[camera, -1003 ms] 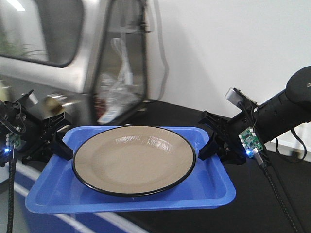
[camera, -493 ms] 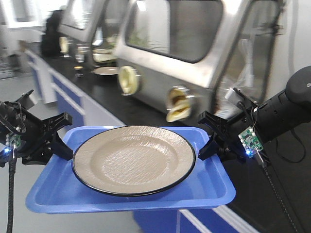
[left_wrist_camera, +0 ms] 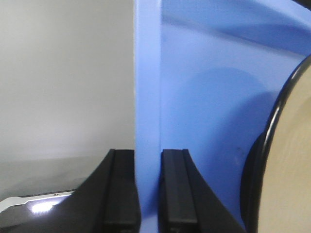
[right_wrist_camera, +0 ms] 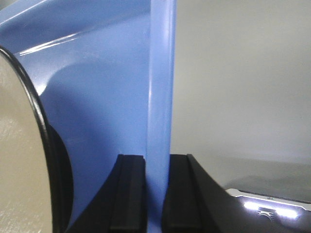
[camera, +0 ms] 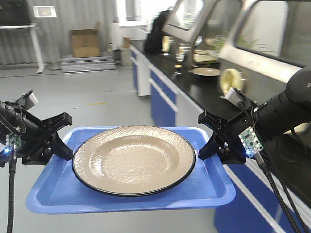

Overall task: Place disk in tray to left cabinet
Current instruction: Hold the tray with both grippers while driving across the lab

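In the front view we see the tray (camera: pixel 126 201) held in the air between both claws. It is smooth blue plastic, rectangular with rounded corners and a low raised rim. In it lies the disk (camera: pixel 133 158), a wide, shallow round plate, glossy tan with a thin black rim, covering most of the tray's floor. The left claw (camera: pixel 62 141) clamps the tray's left short rim and the right claw (camera: pixel 214 143) clamps the opposite one. The disk sits between them, its edge just beside each claw. Beyond the right claw runs a long black-topped table (camera: pixel 194 92) with blue cupboard fronts, carrying another tan plate (camera: pixel 206 72). Beyond the left claw are a grey floor (camera: pixel 97 97) and a cardboard box (camera: pixel 85 42).

In the left wrist view, two matte black fingers (left_wrist_camera: pixel 121 194) press the tray's upright rim from either side, closed tight on it. The disk's black edge curves just inward of the claw, over the tray floor.

In the right wrist view we see the same grip mirrored: the black jaws pinch the rim, and the disk lies just inside, near the claw but apart from it.
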Available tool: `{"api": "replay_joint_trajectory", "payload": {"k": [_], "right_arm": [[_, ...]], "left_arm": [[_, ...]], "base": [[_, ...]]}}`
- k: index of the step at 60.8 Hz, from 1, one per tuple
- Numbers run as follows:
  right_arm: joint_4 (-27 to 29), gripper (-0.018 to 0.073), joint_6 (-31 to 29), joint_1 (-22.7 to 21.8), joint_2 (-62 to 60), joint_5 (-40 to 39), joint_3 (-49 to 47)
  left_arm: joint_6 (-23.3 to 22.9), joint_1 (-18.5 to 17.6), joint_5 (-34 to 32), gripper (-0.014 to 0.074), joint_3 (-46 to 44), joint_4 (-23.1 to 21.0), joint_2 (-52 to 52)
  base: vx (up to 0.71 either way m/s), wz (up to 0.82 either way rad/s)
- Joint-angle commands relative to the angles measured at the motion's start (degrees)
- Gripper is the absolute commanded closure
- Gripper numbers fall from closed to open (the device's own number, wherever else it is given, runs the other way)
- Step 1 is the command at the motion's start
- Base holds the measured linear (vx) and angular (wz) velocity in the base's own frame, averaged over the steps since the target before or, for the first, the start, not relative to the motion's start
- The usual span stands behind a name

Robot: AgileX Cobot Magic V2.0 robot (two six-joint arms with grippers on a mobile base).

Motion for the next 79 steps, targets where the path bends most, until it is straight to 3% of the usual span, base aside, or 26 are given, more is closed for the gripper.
{"api": "replay_joint_trajectory", "payload": {"k": [1, 34, 79], "right_arm": [[14.0, 0.0561, -0.1, 1.8, -2.8, -2.5, -2.5], [14.0, 0.0561, -0.1, 1.8, -2.8, -2.4, -2.5], [14.0, 0.0561, -0.1, 1.8, -2.8, -2.4, -2.5]], "left_arm": [[-0.8, -2.4, 1.8, 0.0596, -1.9, -13.7, -3.3], [-0.8, -2.4, 1.8, 0.0596, -1.9, -13.7, -3.3], [-0.8, -2.4, 1.8, 0.0596, -1.9, -13.7, -3.3]], "base": [[0.05, 0.64], [0.16, 0.42], [0.4, 0.09]]}}
